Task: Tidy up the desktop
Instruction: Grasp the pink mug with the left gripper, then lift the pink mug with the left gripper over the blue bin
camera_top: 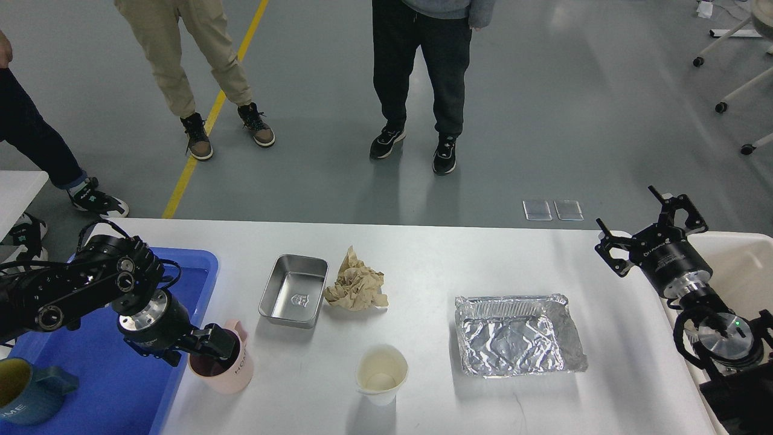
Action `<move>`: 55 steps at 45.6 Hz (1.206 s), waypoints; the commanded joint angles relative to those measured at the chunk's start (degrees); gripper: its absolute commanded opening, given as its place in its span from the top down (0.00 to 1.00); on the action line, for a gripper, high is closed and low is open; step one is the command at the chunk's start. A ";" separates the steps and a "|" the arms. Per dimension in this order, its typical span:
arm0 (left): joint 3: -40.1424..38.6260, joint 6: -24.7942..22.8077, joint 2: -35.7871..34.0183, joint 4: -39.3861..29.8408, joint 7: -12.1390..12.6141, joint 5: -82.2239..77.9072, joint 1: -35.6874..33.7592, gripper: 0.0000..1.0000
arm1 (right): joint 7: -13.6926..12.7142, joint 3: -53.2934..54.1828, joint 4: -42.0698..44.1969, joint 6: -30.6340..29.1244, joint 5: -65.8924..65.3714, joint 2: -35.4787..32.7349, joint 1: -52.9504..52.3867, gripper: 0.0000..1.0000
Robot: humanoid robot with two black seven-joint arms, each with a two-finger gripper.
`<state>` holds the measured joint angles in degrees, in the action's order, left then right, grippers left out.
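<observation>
The white desktop (435,254) holds a pink mug (232,371) at the front left, beside the blue tray (202,261). My left gripper (214,350) is at the mug's rim, a dark finger reaching into its mouth. Its two fingers cannot be told apart, so its grip is unclear. Also on the desktop are a small steel tin (294,298), a crumpled brown paper (356,287), a paper cup (381,373) and a foil tray (519,335). My right gripper (631,217) hovers open over the desktop's right end, holding nothing.
A blue mug (27,386) lies in the blue tray's near corner. A cream bin (746,266) stands past the desktop's right edge, under my right arm. Three people stand on the floor beyond the far edge.
</observation>
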<state>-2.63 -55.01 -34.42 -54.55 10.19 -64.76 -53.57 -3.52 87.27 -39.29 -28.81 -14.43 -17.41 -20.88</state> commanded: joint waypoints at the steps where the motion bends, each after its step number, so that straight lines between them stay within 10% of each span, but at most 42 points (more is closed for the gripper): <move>1: -0.10 0.01 0.40 0.59 0.00 -0.19 0.22 0.08 | 0.00 0.00 0.00 -0.02 0.01 0.00 0.14 0.00; 7: -0.10 0.01 0.76 0.76 0.09 -0.28 0.22 0.25 | 0.00 0.00 0.00 -0.10 0.01 0.09 0.31 0.00; 10: -0.01 0.01 0.76 0.76 1.57 -0.45 0.22 0.67 | 0.00 0.00 0.00 -0.10 0.01 0.09 0.31 0.00; 19: -0.10 0.01 1.37 1.47 4.66 0.16 0.22 0.71 | 0.00 0.00 0.00 -0.02 0.01 0.09 0.40 0.00; 25: -0.10 0.01 1.81 1.82 5.01 -0.27 0.39 0.95 | 0.00 0.00 0.00 -0.10 0.01 0.27 0.49 0.00; 55: -1.94 0.01 2.34 1.82 6.94 2.62 -0.05 1.00 | 0.00 0.00 0.00 -0.19 0.01 0.09 0.93 0.00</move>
<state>-3.77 -54.99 -31.81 -52.72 17.19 -63.67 -53.12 -3.51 87.27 -39.29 -29.00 -14.40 -17.25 -19.95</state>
